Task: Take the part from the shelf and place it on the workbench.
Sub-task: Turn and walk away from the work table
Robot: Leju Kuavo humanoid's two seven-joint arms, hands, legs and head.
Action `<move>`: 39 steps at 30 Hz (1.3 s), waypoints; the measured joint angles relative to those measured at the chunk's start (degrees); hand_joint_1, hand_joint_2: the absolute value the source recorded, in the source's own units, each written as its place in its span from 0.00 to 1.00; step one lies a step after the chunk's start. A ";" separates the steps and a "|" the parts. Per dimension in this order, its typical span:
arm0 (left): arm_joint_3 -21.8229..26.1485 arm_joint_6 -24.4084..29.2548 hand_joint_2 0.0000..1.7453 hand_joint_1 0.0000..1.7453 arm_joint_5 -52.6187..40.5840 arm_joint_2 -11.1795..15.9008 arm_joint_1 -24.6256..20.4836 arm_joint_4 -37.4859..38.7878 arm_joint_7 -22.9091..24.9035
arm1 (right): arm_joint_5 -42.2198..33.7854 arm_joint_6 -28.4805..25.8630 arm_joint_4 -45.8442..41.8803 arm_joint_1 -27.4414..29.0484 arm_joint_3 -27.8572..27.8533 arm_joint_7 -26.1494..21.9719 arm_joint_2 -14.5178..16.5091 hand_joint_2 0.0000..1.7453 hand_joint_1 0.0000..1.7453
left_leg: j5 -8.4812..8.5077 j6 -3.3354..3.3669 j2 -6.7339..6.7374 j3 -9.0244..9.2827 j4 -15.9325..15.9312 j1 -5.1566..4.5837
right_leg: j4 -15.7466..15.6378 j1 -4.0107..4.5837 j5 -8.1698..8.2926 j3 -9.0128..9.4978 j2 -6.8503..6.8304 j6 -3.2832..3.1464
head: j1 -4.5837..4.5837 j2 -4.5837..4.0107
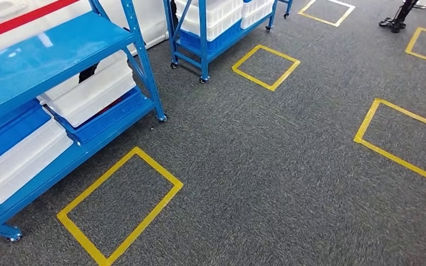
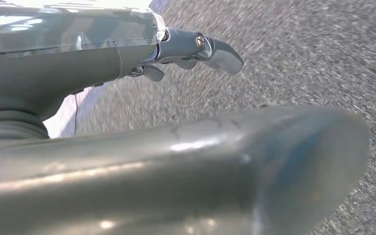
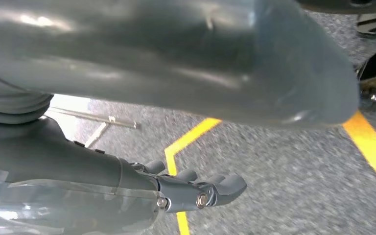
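Blue shelf (image 1: 61, 61) at upper left of head view, holding white bins (image 1: 91, 91); part itself not discernible. Left hand (image 2: 196, 49) and right hand (image 3: 196, 188): fingers extended, apart from thumb, holding nothing, over grey carpet (image 1: 266, 166).

Blue shelves on grey carpet

The near shelf (image 1: 61, 66) holds white and blue bins (image 1: 91, 91) on its lower tier; a second shelf (image 1: 202, 33) stands behind; yellow tape squares (image 1: 119, 205) mark the floor (image 1: 266, 183).

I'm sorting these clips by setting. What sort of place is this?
Probably a warehouse or factory test floor: blue wheeled shelving racks hold white bins on grey carpet marked with yellow tape squares.
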 joint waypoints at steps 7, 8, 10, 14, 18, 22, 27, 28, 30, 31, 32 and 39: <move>0.00 -0.23 0.00 0.00 -0.13 0.11 0.16 0.00 -0.11 | -0.10 0.03 0.03 0.01 -0.01 0.03 0.11 0.00 0.00 | -4.46 -1.93 3.74 -4.37 7.97 0.16 | -1.76 0.34 0.03 0.81 -3.80 -2.46 | -0.01 0.01; 0.00 -0.22 0.00 0.00 -0.12 0.11 0.05 0.00 -0.21 | -0.08 0.05 0.03 0.12 -0.01 0.03 0.11 0.00 0.00 | -6.29 -2.07 4.70 -6.40 12.03 0.22 | -1.76 0.50 -0.05 0.82 -4.65 -2.64 | -0.01 0.01; 0.01 -0.18 0.00 0.00 -0.08 0.09 0.10 0.00 -0.68 | 0.01 0.11 0.03 0.16 -0.01 0.03 0.11 0.00 0.00 | -7.48 -2.20 5.43 -8.79 16.82 0.31 | -1.74 0.77 -0.25 0.91 -6.25 -2.77 | -0.01 0.00; 0.06 -0.31 0.00 0.00 -0.05 0.28 0.36 0.00 -2.33 | 0.08 0.21 0.03 0.01 -0.01 -0.05 0.13 0.00 0.00 | -1.05 -1.30 8.28 -2.48 4.79 -0.12 | -1.71 1.11 -0.90 1.77 -8.99 -2.42 | -0.01 0.01; 0.05 -1.21 0.00 0.00 -0.42 0.74 0.54 0.00 -3.82 | -0.32 0.77 0.03 -0.17 -0.04 -0.46 0.11 0.00 0.00 | -0.09 0.07 9.06 -0.50 0.16 -0.86 | -1.84 1.28 -1.44 2.53 -11.15 -1.35 | -0.01 0.01; 0.04 -2.33 0.00 0.00 -1.03 1.01 0.71 0.00 -4.96 | -1.03 1.11 0.04 0.12 -0.27 -1.01 -0.25 0.00 0.00 | 0.89 1.15 6.53 0.49 -1.32 -0.22 | 4.35 0.87 -5.45 0.26 -6.42 -0.38 | 0.01 0.00; 0.00 -3.29 0.00 0.00 -1.92 1.03 0.60 0.00 -5.64 | -2.23 0.82 0.14 0.73 -0.98 -1.16 -0.34 0.00 0.00 | 0.70 1.18 2.77 0.51 -0.93 -0.13 | 11.45 0.46 -5.74 -4.37 -4.10 -0.05 | 0.01 0.01; -0.01 -3.39 0.00 0.00 -2.00 1.03 0.60 0.00 -5.70 | -2.38 0.72 0.14 0.78 -1.11 -1.20 -0.38 0.00 0.00 | 0.53 0.96 1.98 0.56 -0.69 -0.06 | 7.54 0.29 -3.29 -2.79 -3.45 -0.04 | 0.01 0.01; 0.02 -3.45 0.00 0.00 -1.53 0.93 0.58 0.00 -6.34 | -2.78 0.24 0.20 0.85 -1.39 -1.16 -0.39 0.00 0.00 | 0.09 0.29 0.60 0.31 -0.01 -0.08 | 1.04 0.10 -0.36 -0.15 -1.52 -0.10 | 0.01 0.01; 0.19 -3.23 0.00 0.00 -0.62 0.60 0.59 0.00 -7.24 | -3.20 -0.33 0.22 0.82 -1.64 -0.95 -0.30 0.00 0.00 | -0.05 -0.04 0.08 0.10 0.21 -0.11 | -0.47 0.11 0.05 0.42 -0.91 -0.23 | 0.01 0.01; 0.58 -2.53 0.00 0.00 0.71 -0.22 0.69 0.00 -8.77 | -3.77 -1.15 0.24 0.74 -1.99 -0.61 -0.09 0.00 0.00 | -0.09 -0.36 -0.38 -0.13 0.27 -0.13 | -0.72 0.22 -0.12 0.48 -0.88 -0.45 | 0.01 0.01; 2.64 3.25 0.00 0.00 2.94 -10.54 1.69 0.28 -19.56 | -6.33 -4.81 0.24 0.67 -4.48 0.62 1.95 0.00 0.00 | -6.51 -1.88 5.08 -6.64 13.11 0.20 | -1.63 0.34 -0.12 1.10 -5.58 -2.49 | -0.01 0.00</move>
